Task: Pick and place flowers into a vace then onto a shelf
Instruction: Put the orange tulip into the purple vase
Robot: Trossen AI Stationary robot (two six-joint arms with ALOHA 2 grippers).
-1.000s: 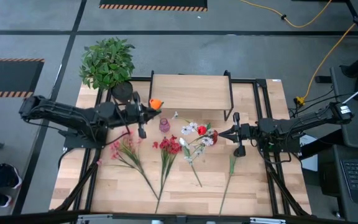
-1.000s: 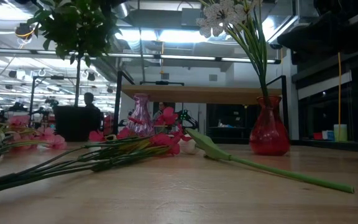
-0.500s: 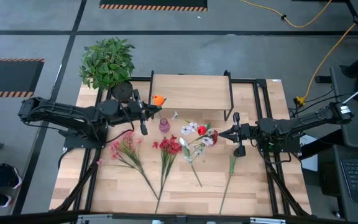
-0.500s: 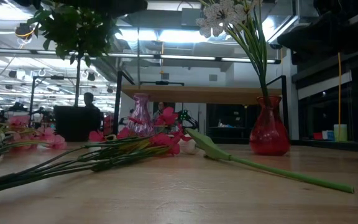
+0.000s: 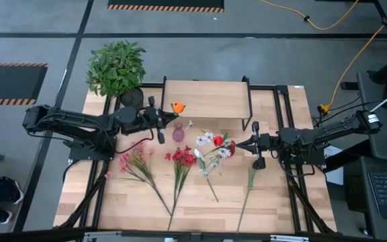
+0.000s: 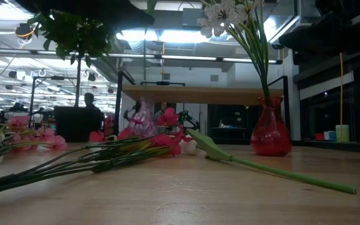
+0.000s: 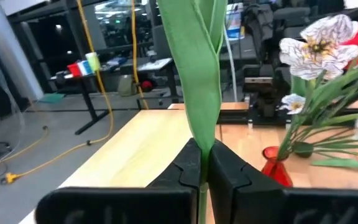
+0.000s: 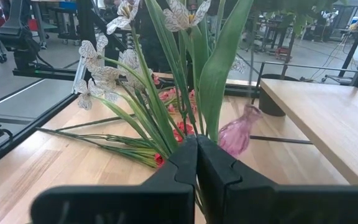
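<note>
My left gripper (image 5: pixel 162 124) is shut on an orange-bloomed flower (image 5: pixel 178 107), held up over the left end of the shelf (image 5: pixel 210 101), just beyond the pink vase (image 5: pixel 178 135). My right gripper (image 5: pixel 242 143) is shut on the stems of the white flowers (image 8: pixel 166 118), which stand in the red vase (image 6: pixel 270 130). More flowers lie flat on the table: a pink bunch (image 5: pixel 134 161), a red bunch (image 5: pixel 182 158), a white one (image 5: pixel 208 176) and a bare green stem (image 5: pixel 248 183). My left gripper pinches the orange flower's green stem and leaf (image 7: pixel 202 146) between its two fingers. The fingers lie level, from the table's left, across the stem. The stem rises upright from them, clear of the table; the bloom is outside the wrist view. My right gripper pinches the white flowers' stems (image 8: pixel 194 134) between its two fingers, level from the table's right, across the stems. The stems fan upward from the fingers. Their lower ends stand in the red vase's mouth (image 6: pixel 269 100); the fingers hide the vase in the wrist view.
A bushy potted plant (image 5: pixel 116 67) stands at the table's far left corner, behind my left arm. The shelf's black legs (image 5: pixel 246 124) stand close to both vases. Bare tabletop (image 5: pixel 281 202) lies along the near edge, to the right of the loose flowers.
My left gripper has moved toward the table's right and slightly toward the far edge, carrying the orange flower; its bloom now hangs a little further right over the shelf's left end. My right gripper and the white flowers have kept still.
</note>
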